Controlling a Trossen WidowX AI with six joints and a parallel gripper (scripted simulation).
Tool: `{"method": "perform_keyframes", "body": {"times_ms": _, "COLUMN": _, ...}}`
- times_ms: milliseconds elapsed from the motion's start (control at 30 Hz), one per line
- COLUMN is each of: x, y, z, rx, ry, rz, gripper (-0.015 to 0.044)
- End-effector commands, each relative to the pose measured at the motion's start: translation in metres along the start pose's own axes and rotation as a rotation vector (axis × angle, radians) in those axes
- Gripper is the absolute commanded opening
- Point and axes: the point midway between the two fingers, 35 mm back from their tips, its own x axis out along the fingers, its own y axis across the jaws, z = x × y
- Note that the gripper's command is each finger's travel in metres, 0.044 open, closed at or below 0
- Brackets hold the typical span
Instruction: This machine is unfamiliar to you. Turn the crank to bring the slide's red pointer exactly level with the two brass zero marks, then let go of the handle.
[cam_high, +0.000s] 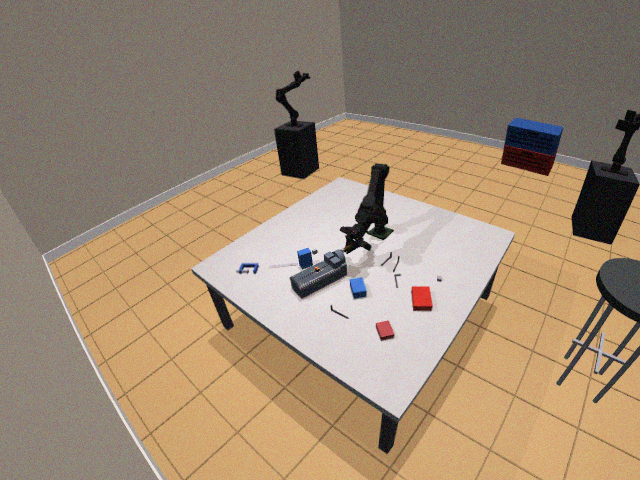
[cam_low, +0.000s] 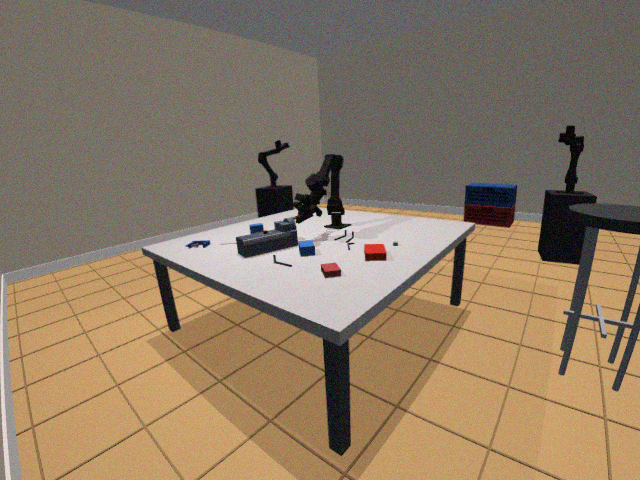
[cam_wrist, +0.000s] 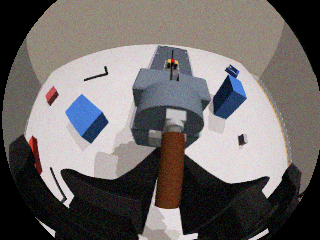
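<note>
The machine (cam_high: 316, 277) (cam_low: 266, 240) (cam_wrist: 170, 96) is a dark grey slide bed on the white table (cam_high: 439, 330) (cam_low: 330, 299). A grey housing at its near end carries the crank. The slide's red pointer (cam_high: 316, 268) (cam_wrist: 172, 63) sits on top of the bed; the brass zero marks are too small to make out. The brown crank handle (cam_wrist: 171, 168) sticks out from the housing toward the wrist camera. My gripper (cam_high: 353, 246) (cam_low: 301, 211) (cam_wrist: 167, 152) is shut on this handle at the machine's end.
Two blue blocks (cam_high: 305, 257) (cam_high: 357, 287), two red blocks (cam_high: 421, 298) (cam_high: 384, 329), a blue clamp (cam_high: 248, 267) and several dark hex keys (cam_high: 338, 312) lie on the table. A stool (cam_high: 615, 310) and pedestals with idle arms stand on the floor.
</note>
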Motion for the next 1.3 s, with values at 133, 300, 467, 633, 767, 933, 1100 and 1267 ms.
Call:
{"method": "perform_keyframes", "body": {"times_ms": 133, "x": 0.0, "y": 0.0012, "z": 0.0, "rx": 0.003, "ry": 0.0, "rz": 0.006, "gripper": 0.0}}
{"method": "perform_keyframes", "body": {"times_ms": 300, "x": 0.0, "y": 0.0012, "z": 0.0, "rx": 0.003, "ry": 0.0, "rz": 0.006, "gripper": 0.0}}
{"method": "perform_keyframes", "body": {"times_ms": 467, "x": 0.0, "y": 0.0012, "z": 0.0, "rx": 0.003, "ry": 0.0, "rz": 0.006, "gripper": 0.0}}
{"method": "perform_keyframes", "body": {"times_ms": 633, "x": 0.0, "y": 0.0012, "z": 0.0, "rx": 0.003, "ry": 0.0, "rz": 0.006, "gripper": 0.0}}
{"method": "perform_keyframes", "body": {"times_ms": 767, "x": 0.0, "y": 0.0012, "z": 0.0, "rx": 0.003, "ry": 0.0, "rz": 0.006, "gripper": 0.0}}
{"method": "perform_keyframes", "body": {"times_ms": 933, "x": 0.0, "y": 0.0001, "z": -0.0001, "rx": 0.0, "ry": 0.0, "rz": 0.0, "gripper": 0.0}}
{"method": "perform_keyframes", "body": {"times_ms": 1100, "x": 0.0, "y": 0.0001, "z": -0.0001, "rx": 0.0, "ry": 0.0, "rz": 0.0, "gripper": 0.0026}}
{"method": "perform_keyframes", "body": {"times_ms": 1267, "x": 0.0, "y": 0.0001, "z": -0.0001, "rx": 0.0, "ry": 0.0, "rz": 0.0, "gripper": 0.0157}}
